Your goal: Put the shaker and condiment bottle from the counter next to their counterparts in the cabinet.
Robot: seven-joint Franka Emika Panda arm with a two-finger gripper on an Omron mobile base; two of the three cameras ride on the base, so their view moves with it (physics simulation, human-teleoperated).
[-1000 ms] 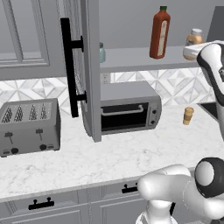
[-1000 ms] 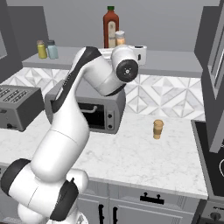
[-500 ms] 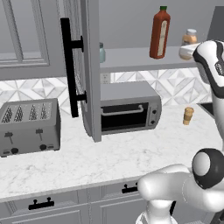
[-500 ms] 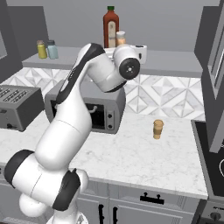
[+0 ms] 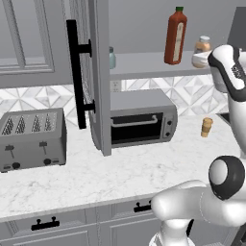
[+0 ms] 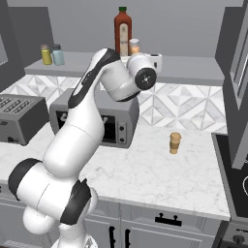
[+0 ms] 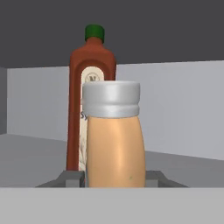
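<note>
Condiment bottle held up at the cabinet shelf, beside the tall red bottle

In the hand view the gripper [image 7: 114,178] is closed on the orange condiment bottle [image 7: 114,144], its white cap up, with the tall red bottle [image 7: 89,78] with green cap just behind it and to its left; in the right base view the condiment bottle [image 6: 134,47] sits at shelf height just right of the red bottle [image 6: 122,30], the arm's hand just beside it; on the cabinet shelf [image 6: 193,72] far left stand a yellow shaker [image 6: 46,54] and the pale teal shaker [image 6: 58,54]; a small tan cylinder [image 6: 175,143] stands on the counter [image 6: 145,174] right of the toaster oven [image 6: 94,121]; a toaster [image 5: 31,139] sits at the left, the cabinet door [image 5: 98,72] hanging open
</note>
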